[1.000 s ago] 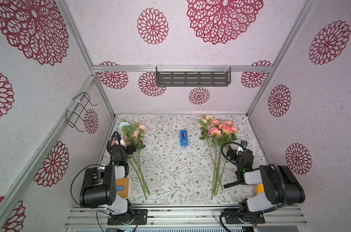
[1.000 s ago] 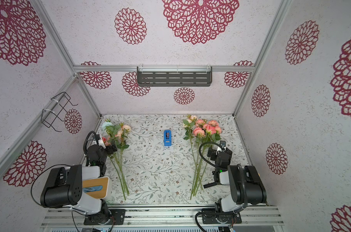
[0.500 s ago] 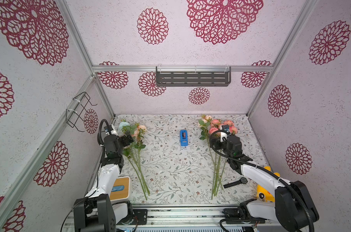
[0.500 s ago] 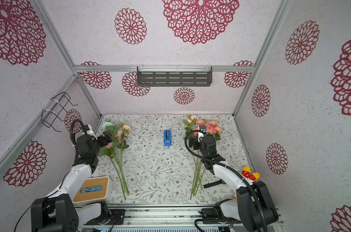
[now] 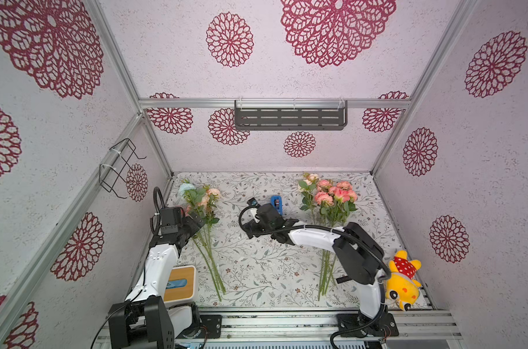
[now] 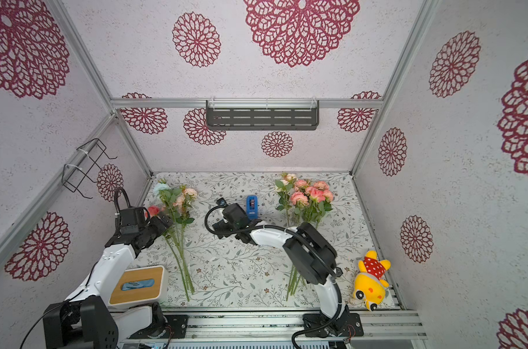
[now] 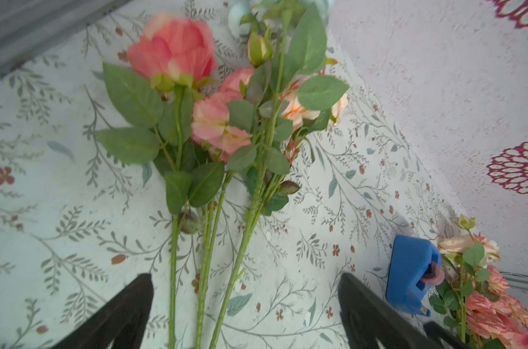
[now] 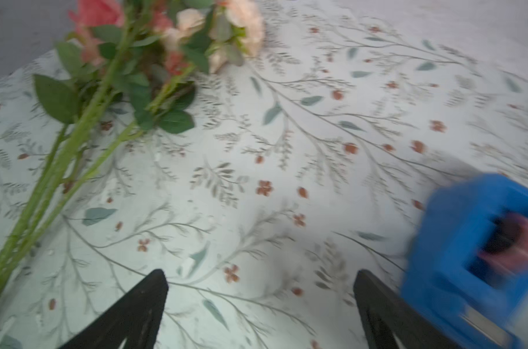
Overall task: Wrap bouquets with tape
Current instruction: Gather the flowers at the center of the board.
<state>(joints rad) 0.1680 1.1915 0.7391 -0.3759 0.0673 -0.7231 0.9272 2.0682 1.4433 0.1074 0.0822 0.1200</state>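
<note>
Left wrist view: the left gripper (image 7: 244, 276) hangs over the left bouquet (image 7: 226, 136), fingers (image 7: 123, 314) spread wide, three green stems showing between them on the table (image 7: 60, 187) — nothing pinched. In both top views this bunch lies along the table's left side, blooms toward the back wall, and the right bouquet (image 5: 323, 198) lies the same way on the right side, the right arm crossing above its stems. The tape (image 6: 251, 205) stands between the two bunches, near the back. The right gripper (image 8: 261, 272) hovers just beside the tape — fingers spread, holding nothing, the tape outside them in the right wrist view. A plush toy (image 5: 403, 284) and a box (image 5: 181, 281) sit at the front corners
</note>
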